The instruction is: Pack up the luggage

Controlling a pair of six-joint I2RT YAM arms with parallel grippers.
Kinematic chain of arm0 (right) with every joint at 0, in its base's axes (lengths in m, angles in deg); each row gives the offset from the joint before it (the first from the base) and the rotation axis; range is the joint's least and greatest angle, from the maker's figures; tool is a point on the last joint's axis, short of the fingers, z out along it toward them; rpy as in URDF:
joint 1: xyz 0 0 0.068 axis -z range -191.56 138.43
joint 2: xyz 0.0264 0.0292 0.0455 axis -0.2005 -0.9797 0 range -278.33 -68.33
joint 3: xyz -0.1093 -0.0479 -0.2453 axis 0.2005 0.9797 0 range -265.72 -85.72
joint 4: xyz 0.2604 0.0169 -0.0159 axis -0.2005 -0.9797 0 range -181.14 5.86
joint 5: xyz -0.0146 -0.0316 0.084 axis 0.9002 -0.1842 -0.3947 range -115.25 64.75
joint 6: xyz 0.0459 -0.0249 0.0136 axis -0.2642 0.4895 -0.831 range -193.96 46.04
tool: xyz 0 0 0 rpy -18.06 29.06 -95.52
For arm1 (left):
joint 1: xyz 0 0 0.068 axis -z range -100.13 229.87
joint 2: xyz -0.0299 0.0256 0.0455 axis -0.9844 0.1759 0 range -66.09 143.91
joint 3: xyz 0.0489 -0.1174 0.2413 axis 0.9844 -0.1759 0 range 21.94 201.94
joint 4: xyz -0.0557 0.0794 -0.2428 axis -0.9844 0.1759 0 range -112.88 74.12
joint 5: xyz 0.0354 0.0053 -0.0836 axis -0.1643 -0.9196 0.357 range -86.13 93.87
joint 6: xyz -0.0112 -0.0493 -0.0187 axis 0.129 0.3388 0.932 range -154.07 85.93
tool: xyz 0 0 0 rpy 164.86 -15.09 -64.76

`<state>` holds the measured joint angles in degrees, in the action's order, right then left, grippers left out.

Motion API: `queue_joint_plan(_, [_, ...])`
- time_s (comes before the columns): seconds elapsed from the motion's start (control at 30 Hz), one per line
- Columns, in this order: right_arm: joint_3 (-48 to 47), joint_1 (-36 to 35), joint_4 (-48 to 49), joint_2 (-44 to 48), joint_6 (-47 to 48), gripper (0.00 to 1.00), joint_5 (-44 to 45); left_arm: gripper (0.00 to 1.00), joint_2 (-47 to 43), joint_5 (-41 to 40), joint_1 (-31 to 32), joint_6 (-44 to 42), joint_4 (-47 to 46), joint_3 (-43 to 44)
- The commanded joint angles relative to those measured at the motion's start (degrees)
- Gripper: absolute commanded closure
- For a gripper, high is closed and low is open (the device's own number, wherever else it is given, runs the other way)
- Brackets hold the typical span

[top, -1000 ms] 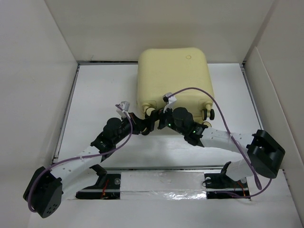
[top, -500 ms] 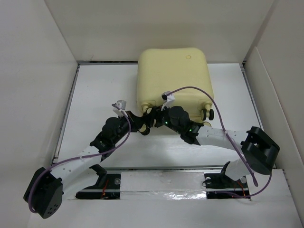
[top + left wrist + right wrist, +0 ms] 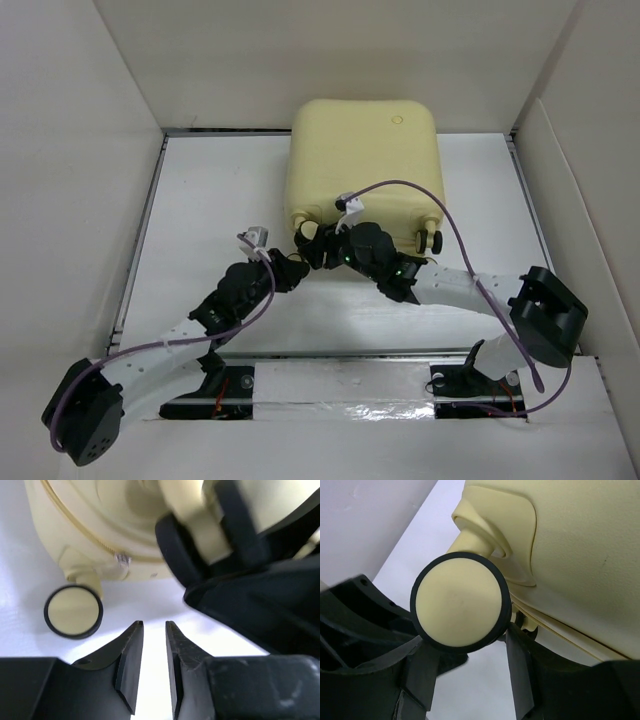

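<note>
The luggage [image 3: 365,160] is a pale yellow hard-shell suitcase. It lies closed at the far middle of the table, wheels toward me. My right gripper [image 3: 312,245] is at its near-left corner. In the right wrist view the fingers [image 3: 520,675] close on either side of a yellow-and-black wheel [image 3: 460,600] under the shell [image 3: 580,545], with the right gripper [image 3: 470,645] around it. My left gripper [image 3: 291,271] sits just near-left of that corner. In the left wrist view it [image 3: 154,625] is empty with a narrow gap, facing another wheel [image 3: 73,611] and the zipper edge [image 3: 100,535].
White walls enclose the table on the left, far and right sides. The right arm's black body [image 3: 250,605] crowds the left gripper's right side. A second near wheel [image 3: 432,240] sticks out at the suitcase's near-right corner. Purple cables loop over both arms.
The right gripper has moved left with the wheel, and the suitcase's near end shifted slightly left. The left gripper has drawn back from the corner toward the near left.
</note>
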<state>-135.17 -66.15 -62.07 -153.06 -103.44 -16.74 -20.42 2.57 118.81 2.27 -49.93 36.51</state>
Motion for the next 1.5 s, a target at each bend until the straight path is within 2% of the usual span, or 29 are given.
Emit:
queue_joint_plan(0.0, [-5.9,0.4,4.0,2.5,2.7,1.0,4.4,0.78,4.4,-5.4,4.0,-3.5,-6.6,-0.3])
queue_joint_plan(0.13, [-8.8,0.4,1.1,2.4,4.2,1.0,2.7,0.75,12.3,-14.1,6.4,-5.1,-11.1,3.1])
queue_joint_plan(0.37, [-9.8,0.4,-0.4,2.9,5.0,1.0,1.7,0.69,17.7,-24.4,6.4,-7.0,-18.4,3.5])
queue_joint_plan(0.47, [-10.0,0.4,-0.5,2.7,5.0,1.0,1.0,0.64,19.6,-25.9,6.4,-9.5,-23.5,3.6])
queue_joint_plan(0.63, [-10.5,0.4,-0.5,2.2,5.0,1.0,-0.2,0.63,26.0,-26.9,6.4,-13.8,-29.9,5.8])
queue_joint_plan(0.77, [-10.5,0.4,-0.4,1.9,5.1,1.0,-0.8,0.65,30.2,-26.7,6.4,-15.3,-33.0,7.4])
queue_joint_plan(1.03, [-10.4,0.4,-0.4,1.8,5.2,1.0,-1.7,0.71,32.1,-27.6,6.4,-16.6,-37.1,8.0])
queue_joint_plan(1.1, [-10.2,0.4,-0.1,1.8,5.1,1.0,-2.1,0.75,32.8,-28.0,6.4,-17.1,-39.0,8.1])
queue_joint_plan(1.17, [-10.1,0.4,0.1,1.6,5.0,1.0,-2.3,0.86,33.2,-29.1,6.4,-17.4,-40.2,8.1])
queue_joint_plan(1.27, [-10.0,0.4,0.2,1.4,4.8,0.99,-2.4,0.96,33.4,-29.5,6.4,-17.9,-41.0,7.8])
queue_joint_plan(1.33, [-9.8,0.4,0.2,1.2,4.5,0.83,-1.9,0.99,33.3,-28.9,6.4,-18.2,-41.2,7.3])
queue_joint_plan(1.37, [-9.9,0.4,0.1,1.1,4.4,0.59,-1.7,1.0,33.1,-28.5,6.4,-18.4,-41.5,7.2])
queue_joint_plan(1.47, [-10.6,0.4,-0.7,0.5,4.2,0.28,-1.4,1.0,33.0,-28.2,6.4,-18.5,-41.2,7.1])
